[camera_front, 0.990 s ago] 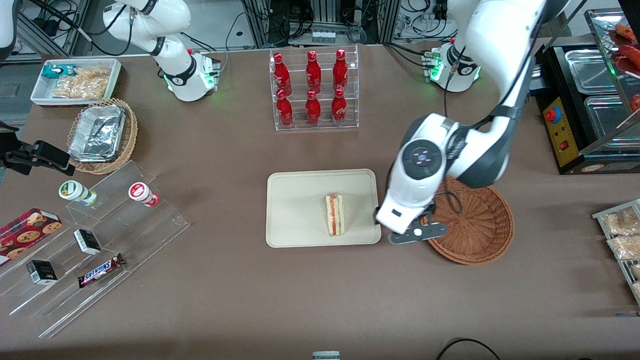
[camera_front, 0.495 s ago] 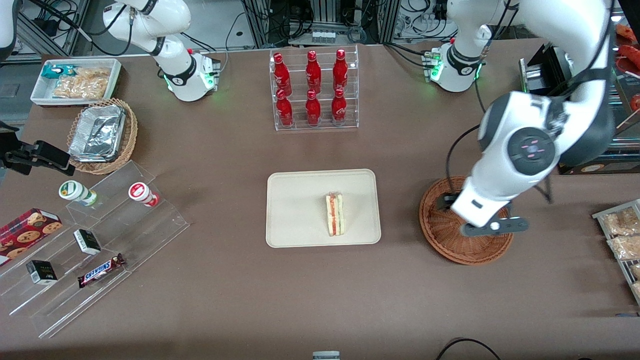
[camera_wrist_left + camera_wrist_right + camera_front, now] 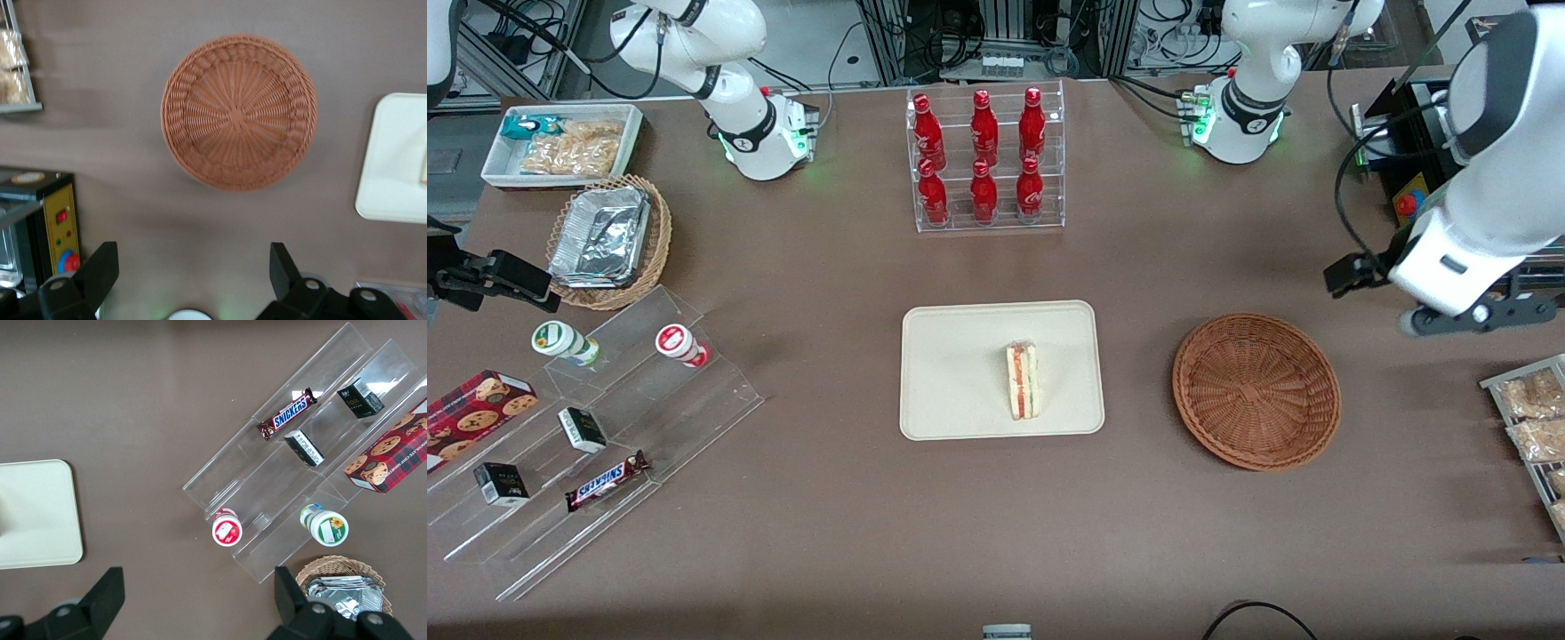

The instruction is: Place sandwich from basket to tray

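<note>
The sandwich (image 3: 1022,381), a small wedge with red and green layers, lies on the cream tray (image 3: 960,373), near the tray's middle. The reddish-brown wicker basket (image 3: 1256,389) is empty; it also fills the left wrist view as the basket (image 3: 238,113), with a corner of the tray (image 3: 393,160) beside it. My gripper (image 3: 1476,316) hangs above the table toward the working arm's end, past the basket and a little farther from the front camera. Its fingers (image 3: 100,267) stand open with only bare table between them.
A rack of red bottles (image 3: 985,160) stands farther back than the tray. A black machine with a yellow panel (image 3: 1423,231) and a tray of snack packets (image 3: 1534,418) flank my gripper. A clear stepped shelf (image 3: 605,427), a tan foil-tray basket (image 3: 609,240) and a white bin (image 3: 560,142) sit at the parked arm's end.
My arm has swung from the tray's edge, across the basket, out toward the working arm's end of the table. The sandwich has stayed where it lay on the tray.
</note>
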`<control>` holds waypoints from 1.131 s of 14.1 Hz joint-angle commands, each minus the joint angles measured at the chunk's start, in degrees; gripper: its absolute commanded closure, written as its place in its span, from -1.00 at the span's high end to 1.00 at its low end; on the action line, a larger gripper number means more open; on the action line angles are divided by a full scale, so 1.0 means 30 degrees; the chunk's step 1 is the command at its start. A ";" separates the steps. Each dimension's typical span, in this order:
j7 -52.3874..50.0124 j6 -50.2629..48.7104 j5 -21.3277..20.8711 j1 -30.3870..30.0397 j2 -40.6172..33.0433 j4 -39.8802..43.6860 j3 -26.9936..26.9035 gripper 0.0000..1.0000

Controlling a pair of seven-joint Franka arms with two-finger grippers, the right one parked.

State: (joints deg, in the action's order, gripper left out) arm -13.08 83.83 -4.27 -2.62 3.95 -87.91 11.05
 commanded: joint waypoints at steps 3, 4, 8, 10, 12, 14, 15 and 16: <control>0.0260 -0.1428 0.0661 -0.0241 -0.1229 0.0208 0.0095 1.00; 0.0231 -0.1399 0.0603 -0.0241 -0.1141 0.0356 0.0095 1.00; 0.0201 -0.1428 0.0486 -0.0211 -0.0935 0.0797 0.0125 1.00; 0.0230 -0.1428 0.0544 -0.0211 -0.0935 0.0826 0.0125 1.00; 0.0231 -0.1428 0.0602 -0.0211 -0.0877 0.0826 0.0125 1.00; 0.0231 -0.1428 0.0632 -0.0182 -0.0877 0.0826 0.0125 1.00; 0.0231 -0.1428 0.0632 -0.0182 -0.0877 0.0826 0.0125 1.00; 0.0260 -0.1428 0.0632 -0.0182 -0.0877 0.0826 0.0125 1.00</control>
State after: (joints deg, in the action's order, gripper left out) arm -13.04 80.51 -3.11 -2.74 0.73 -86.86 11.07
